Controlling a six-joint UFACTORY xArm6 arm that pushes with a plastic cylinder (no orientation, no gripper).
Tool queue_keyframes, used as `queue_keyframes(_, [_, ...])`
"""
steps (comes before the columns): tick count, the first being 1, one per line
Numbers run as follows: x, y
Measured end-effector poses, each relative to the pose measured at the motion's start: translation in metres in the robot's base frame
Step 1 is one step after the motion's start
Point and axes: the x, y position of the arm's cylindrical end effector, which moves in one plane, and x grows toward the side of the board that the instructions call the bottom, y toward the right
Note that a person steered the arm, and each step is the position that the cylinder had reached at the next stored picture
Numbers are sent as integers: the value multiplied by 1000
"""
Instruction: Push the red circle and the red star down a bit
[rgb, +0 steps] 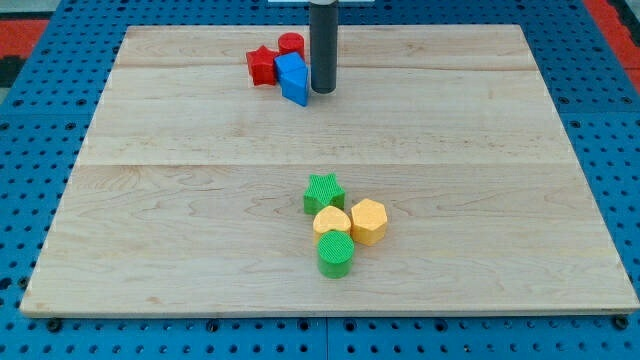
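Table: a pale wooden table (200, 150) on a blue pegboard base, seen from one long side.
Red pair: the red star (262, 65) and the red circle (291, 43) sit close together near the view's top, left of centre; the circle is just behind and to the right of the star.
Blue blocks: a blue cube and a blue triangle stand together against the red pair's lower right side, seemingly touching the star.
Rod: a dark upright rod comes down from the view's top; my tip (322, 92) rests on the table just to the right of the blue triangle, touching it or nearly so.
Jaws: there are none; the arm ends in a bare rod, so nothing is grasped.
Lower cluster: a green star (324, 191), a yellow heart (332, 221), a yellow hexagon (368, 220) and a green circle (335, 255) huddle near the view's bottom centre, well apart from the tip.
Why placed so: the tip stands beside the reds, not above them; to push them down it likely needs to get round to their top side, and the blue blocks may be carried along.
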Motion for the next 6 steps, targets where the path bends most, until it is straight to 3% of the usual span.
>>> queue_keyframes(3, [0,7])
queue_keyframes(5, [-86,-2])
queue_keyframes(6, [-97,-41])
